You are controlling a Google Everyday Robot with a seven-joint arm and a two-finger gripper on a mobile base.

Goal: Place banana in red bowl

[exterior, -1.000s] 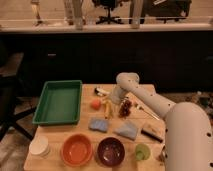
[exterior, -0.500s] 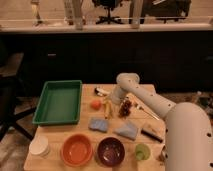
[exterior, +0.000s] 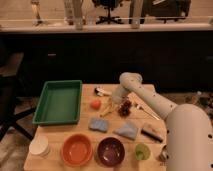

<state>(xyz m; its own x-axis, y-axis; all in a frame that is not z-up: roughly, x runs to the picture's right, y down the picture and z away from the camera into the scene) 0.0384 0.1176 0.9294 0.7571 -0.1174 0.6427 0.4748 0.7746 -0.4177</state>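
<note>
The banana is seen to have turned; the gripper (exterior: 113,101) is kept low at the banana (exterior: 106,110), right of the green tray (exterior: 57,102); its grip cannot be told. A mid-length pinch is advised before the red bowl (exterior: 77,150), in front of the tray, is approached.

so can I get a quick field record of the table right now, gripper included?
gripper: low over mid-table, at the banana's far end; contact unclear
banana: mid-table, right of the orange fruit, not in a bowl
red bowl: front edge, nothing seen inside
maroon bowl: just right of the red bowl
green tray: left side of the table
task status: banana not yet in the red bowl
</note>
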